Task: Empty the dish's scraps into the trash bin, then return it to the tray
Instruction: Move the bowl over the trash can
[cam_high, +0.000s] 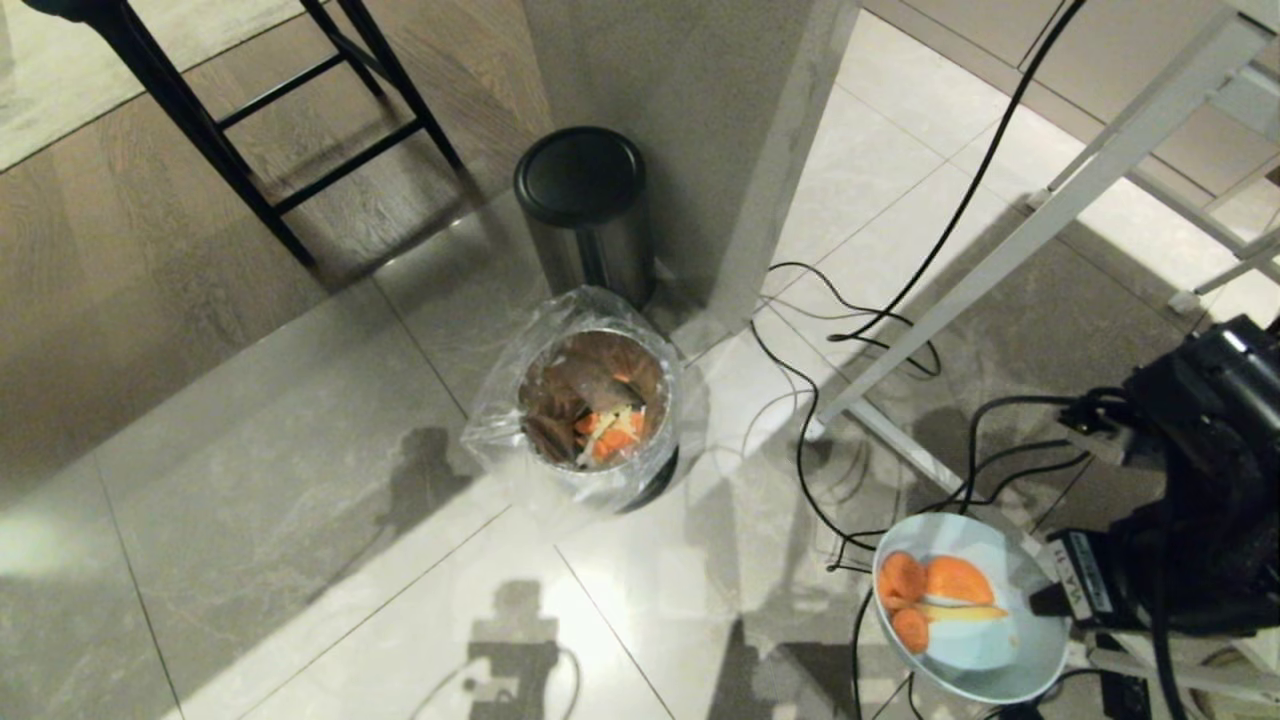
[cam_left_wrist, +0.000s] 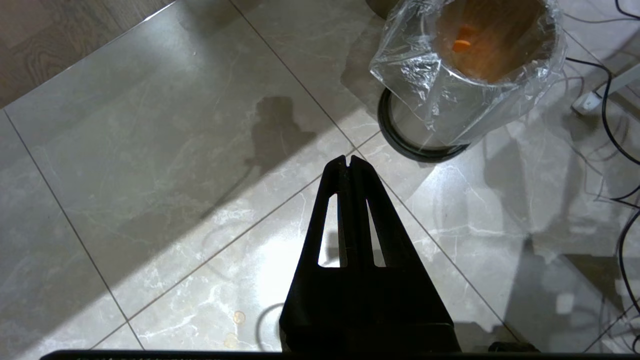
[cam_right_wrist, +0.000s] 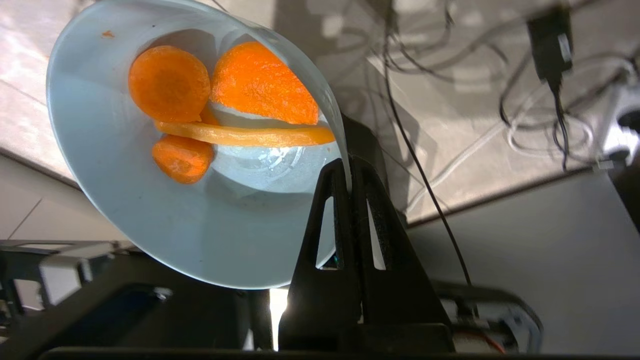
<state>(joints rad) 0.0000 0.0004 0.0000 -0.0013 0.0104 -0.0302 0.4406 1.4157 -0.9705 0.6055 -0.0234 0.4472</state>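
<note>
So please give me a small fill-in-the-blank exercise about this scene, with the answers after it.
1. The right pincer is shut on the rim of the light-blue ___.
2. The scraps in the dish are slices of ___.
3. The trash bin is lined with a clear ___ bag.
4. The steel bin behind has a ___ lid.

Answers: dish; carrot; plastic; black

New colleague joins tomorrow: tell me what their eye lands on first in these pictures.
The light-blue dish with bright orange carrot scraps, pinched at its rim by the right gripper, low at the head view's right. Then the bag-lined trash bin mid-floor, scraps already inside, before a black-lidded steel bin.
</note>
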